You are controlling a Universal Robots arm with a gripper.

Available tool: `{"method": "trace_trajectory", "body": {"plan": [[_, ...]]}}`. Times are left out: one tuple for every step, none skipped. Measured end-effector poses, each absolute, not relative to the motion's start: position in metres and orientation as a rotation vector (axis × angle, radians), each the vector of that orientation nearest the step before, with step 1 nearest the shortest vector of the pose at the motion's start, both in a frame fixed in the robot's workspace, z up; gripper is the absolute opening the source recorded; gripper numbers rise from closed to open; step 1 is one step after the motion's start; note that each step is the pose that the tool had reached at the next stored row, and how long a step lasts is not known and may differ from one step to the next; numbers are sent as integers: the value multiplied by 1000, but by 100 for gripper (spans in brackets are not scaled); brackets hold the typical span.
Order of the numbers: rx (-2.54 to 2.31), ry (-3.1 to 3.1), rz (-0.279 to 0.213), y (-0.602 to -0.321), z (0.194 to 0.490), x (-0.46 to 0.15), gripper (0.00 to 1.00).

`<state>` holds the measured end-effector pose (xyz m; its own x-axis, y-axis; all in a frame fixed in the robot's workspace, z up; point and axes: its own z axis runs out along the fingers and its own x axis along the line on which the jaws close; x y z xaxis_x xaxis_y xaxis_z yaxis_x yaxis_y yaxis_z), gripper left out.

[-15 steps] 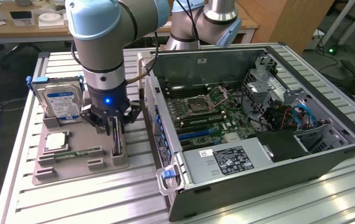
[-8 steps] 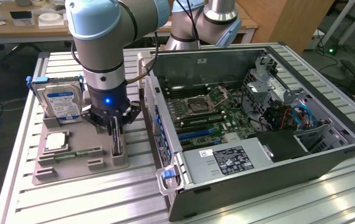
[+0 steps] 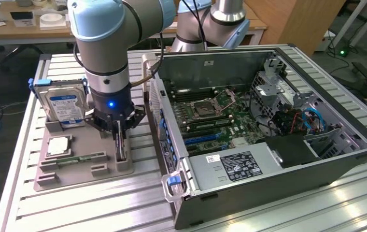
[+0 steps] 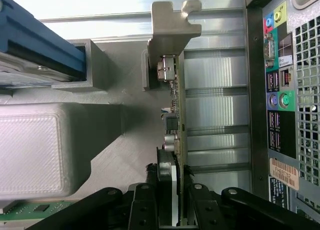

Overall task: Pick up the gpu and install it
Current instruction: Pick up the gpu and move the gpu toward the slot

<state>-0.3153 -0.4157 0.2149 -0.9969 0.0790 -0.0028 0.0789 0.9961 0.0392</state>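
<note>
Bright, even room light with soft shadows. Beyond the jaws the ribbed worktop [image 4: 100, 7] glares almost white; a blue light [image 3: 110, 103] glows above them on the arm [image 3: 109, 53].

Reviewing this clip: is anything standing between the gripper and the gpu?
Nothing visible does. The gripper is down at the gpu itself, which stands on edge in its slot of the grey holder, beside the open computer case.
</note>
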Motion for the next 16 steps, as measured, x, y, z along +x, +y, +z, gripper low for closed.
{"method": "trace_trajectory", "body": {"plan": [[124,3134,61,-416,215,-315,28],[124,3134,61,-416,215,-315,28],[124,3134,61,-416,215,-315,28],[124,3134,61,-416,215,-315,28],[124,3134,61,-416,215,-315,28],[124,3134,61,-416,215,-315,28],[124,3134,61,-416,215,-315,28],[124,3134,61,-416,215,-315,28],[124,3134,61,-416,215,-315,28],[124,3134,62,-416,215,-315,28],[124,3134,63,-416,215,-315,28],[124,3134,64,-416,215,-315,28],[124,3134,65,-416,215,-315,28],[124,3134,66,-416,216,-315,28],[124,3134,68,-416,218,-315,28],[124,3134,70,-416,219,-315,28]]}}
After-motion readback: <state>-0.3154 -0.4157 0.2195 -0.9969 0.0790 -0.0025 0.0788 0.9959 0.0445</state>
